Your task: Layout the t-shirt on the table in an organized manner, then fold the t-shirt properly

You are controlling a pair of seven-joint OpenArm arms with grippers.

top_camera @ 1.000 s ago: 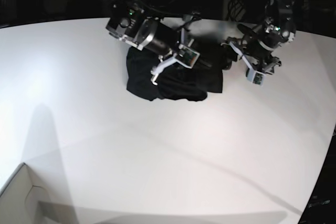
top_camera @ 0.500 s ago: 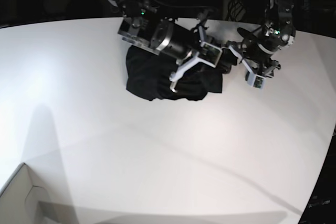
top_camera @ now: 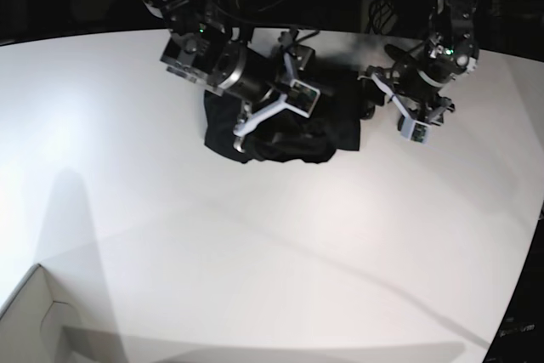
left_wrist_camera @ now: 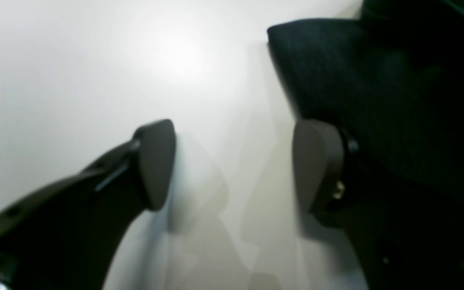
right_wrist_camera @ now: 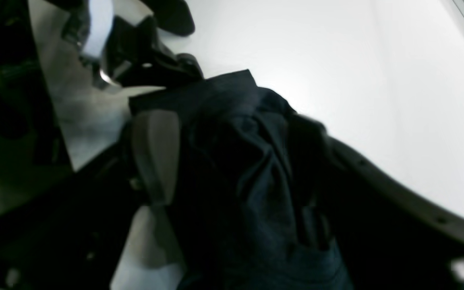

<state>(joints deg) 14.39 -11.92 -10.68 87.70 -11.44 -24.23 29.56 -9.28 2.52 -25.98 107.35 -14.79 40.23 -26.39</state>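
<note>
Since the earlier base frame, our right gripper (top_camera: 265,116) has swung back over the t-shirt (top_camera: 280,129) and its jaws now stand spread, cloth bunched between them but not pinched, which we judge a release or a re-grip. Our left gripper (left_wrist_camera: 232,161) hovers released just beside the garment's edge, nothing between its pads. Black and crumpled, the shirt lies heaped on the table (top_camera: 255,244), not yet laid out.
</note>
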